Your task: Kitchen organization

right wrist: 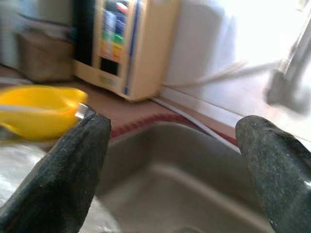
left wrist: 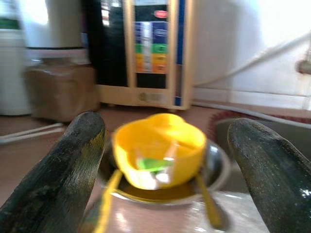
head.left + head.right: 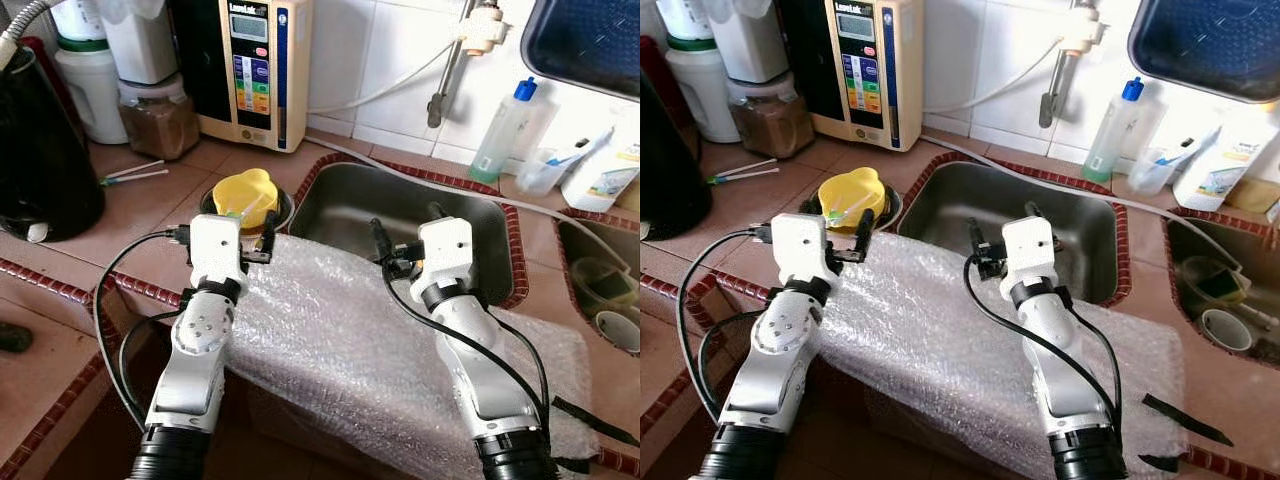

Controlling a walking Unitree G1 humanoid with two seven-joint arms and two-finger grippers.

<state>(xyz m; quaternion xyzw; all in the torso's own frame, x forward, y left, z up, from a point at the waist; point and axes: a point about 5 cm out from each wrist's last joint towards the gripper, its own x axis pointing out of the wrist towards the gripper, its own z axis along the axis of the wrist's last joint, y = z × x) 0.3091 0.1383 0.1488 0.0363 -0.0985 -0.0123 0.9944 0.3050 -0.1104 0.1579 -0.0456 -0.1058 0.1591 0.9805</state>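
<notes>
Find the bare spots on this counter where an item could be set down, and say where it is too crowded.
Free: the tiles between the black appliance and the yellow bowl, apart from two straws; the steel sink basin also looks bare. Crowded: the back wall by the brown jar and water unit, and the bottles right of the sink. Bubble wrap covers the front edge.

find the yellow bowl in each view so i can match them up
Left eye view: yellow bowl just beyond the left gripper, left of the sink.
Right eye view: same spot, upper left of centre.
Left wrist view: centre, framed by the open jaws.
Right wrist view: at the left edge.
Shared landmark: the beige water machine behind it.
</notes>
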